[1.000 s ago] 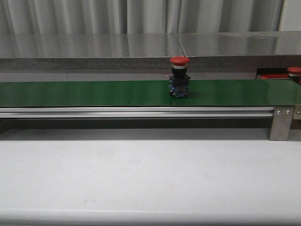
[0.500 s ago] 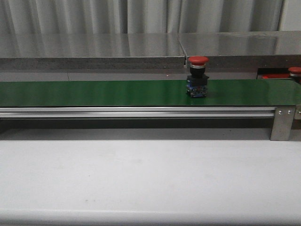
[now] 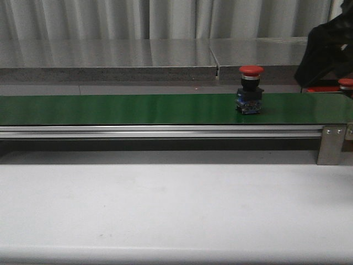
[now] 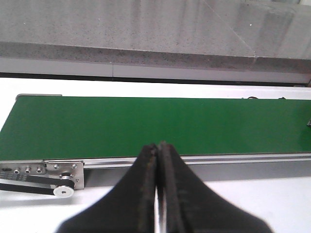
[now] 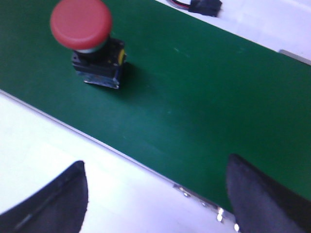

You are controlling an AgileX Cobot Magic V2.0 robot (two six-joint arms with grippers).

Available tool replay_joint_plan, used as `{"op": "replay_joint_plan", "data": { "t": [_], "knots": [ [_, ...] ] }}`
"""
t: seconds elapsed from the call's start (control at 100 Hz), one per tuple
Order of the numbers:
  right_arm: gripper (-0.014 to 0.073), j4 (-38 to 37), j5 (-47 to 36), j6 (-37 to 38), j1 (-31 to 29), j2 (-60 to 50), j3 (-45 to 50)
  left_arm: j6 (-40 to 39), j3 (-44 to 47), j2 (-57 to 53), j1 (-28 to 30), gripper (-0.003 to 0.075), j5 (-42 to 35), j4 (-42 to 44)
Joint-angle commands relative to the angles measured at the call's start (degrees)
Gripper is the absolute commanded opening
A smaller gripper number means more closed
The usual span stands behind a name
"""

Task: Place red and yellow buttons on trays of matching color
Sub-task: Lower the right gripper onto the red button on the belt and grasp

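A red mushroom button [image 3: 251,88] on a black and blue base stands upright on the green belt [image 3: 110,109], right of its middle. It also shows in the right wrist view [image 5: 90,41]. My right gripper [image 5: 155,194] is open and empty, apart from the button, over the belt's near edge. In the front view only a dark part of the right arm [image 3: 328,52] shows at the far right. A red tray [image 3: 324,89] shows as a thin strip behind the belt's right end, with a second red button [image 3: 346,84] on it. My left gripper [image 4: 158,148] is shut and empty near the belt's left end.
The belt runs on a metal rail [image 3: 160,131] with a bracket [image 3: 331,144] at its right end. A white table [image 3: 165,210] lies in front. A grey ledge [image 3: 110,61] runs behind. A belt pulley [image 4: 63,178] sits by the left gripper.
The red button has ridden right along the belt. The dark right arm has come into the front view at the upper right.
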Motion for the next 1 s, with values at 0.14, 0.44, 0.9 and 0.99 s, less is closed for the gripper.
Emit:
{"op": "replay_joint_plan", "data": {
  "t": [0.14, 0.44, 0.9, 0.99],
  "knots": [
    [0.0582, 3.4, -2.5, -0.7, 3.3, 4.7, -7.5, -0.4, -1.6, 0.0, -0.3, -0.0019, -3.7, -1.3],
    [0.0579, 5.9, -3.4, -0.7, 3.7, 11.8, -15.0, -0.4, -1.6, 0.0, -0.3, -0.0019, -3.7, -1.3],
    [0.0132, 5.9, 1.6, 0.4, -0.3, 12.8, -19.3, -0.4, -1.6, 0.0, -0.3, -0.0019, -3.7, -1.3],
    [0.0132, 5.9, 2.5, 1.1, -3.7, 12.1, -21.9, -0.4, -1.6, 0.0, -0.3, -0.0019, -3.7, -1.3]
  ]
}}
